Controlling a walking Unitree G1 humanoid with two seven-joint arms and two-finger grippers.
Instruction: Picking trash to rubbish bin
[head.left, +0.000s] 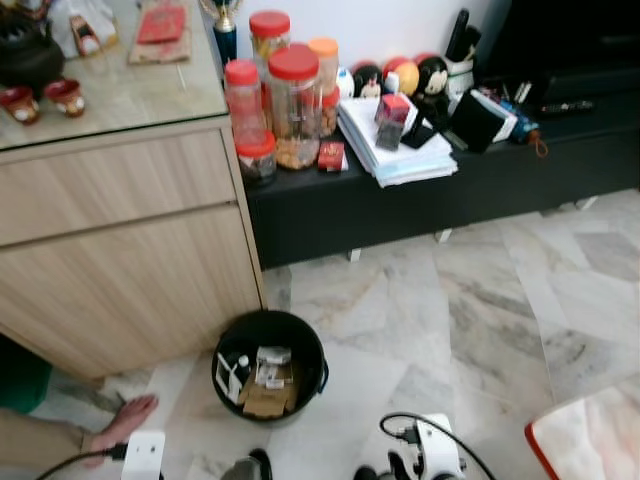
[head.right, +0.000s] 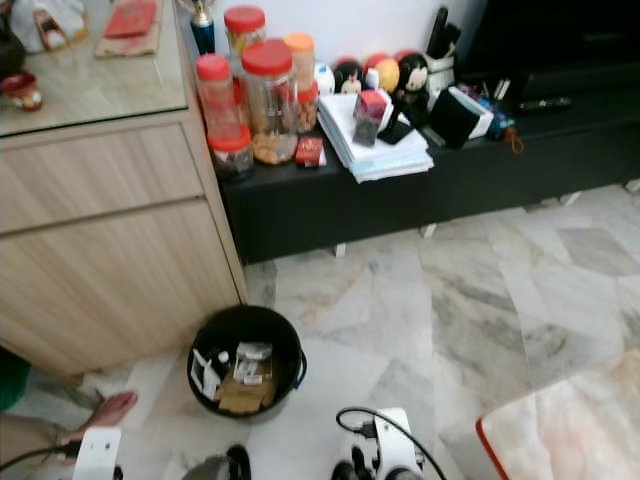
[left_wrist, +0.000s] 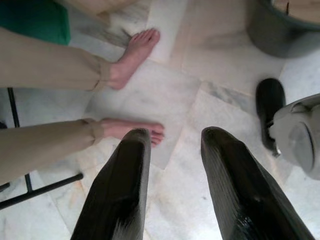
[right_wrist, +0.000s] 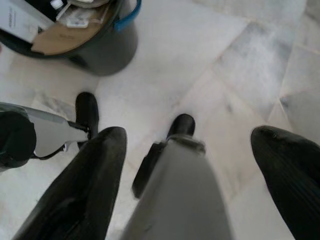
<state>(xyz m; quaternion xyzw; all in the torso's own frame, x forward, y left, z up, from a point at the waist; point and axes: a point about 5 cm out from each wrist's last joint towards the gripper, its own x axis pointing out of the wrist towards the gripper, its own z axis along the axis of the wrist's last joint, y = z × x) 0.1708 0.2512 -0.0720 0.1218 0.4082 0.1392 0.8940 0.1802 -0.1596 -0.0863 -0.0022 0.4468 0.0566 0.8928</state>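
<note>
A pale grey-veined marble tile floor (head.left: 480, 320) is seen spread before the robot. A light wooden cabinet with a glass top (head.left: 120, 240) is placed on the left, and a long low black desk (head.left: 420, 190) is set just beside it against the wall. Red-lidded clear plastic jars (head.left: 293, 105), a stack of white papers (head.left: 395, 150) and round doll figures (head.left: 400, 75) are carried on the desk. A round black rubbish bin (head.left: 318, 345) is stood on the floor at the cabinet's corner, and brown cardboard and white paper trash (head.left: 265, 385) is held inside it. A person's bare foot (head.left: 125, 420) is rested left of the bin. The left gripper (left_wrist: 172, 185) is held spread and empty above the floor; the right gripper (right_wrist: 200, 180) is likewise spread wide, nothing pinched.
</note>
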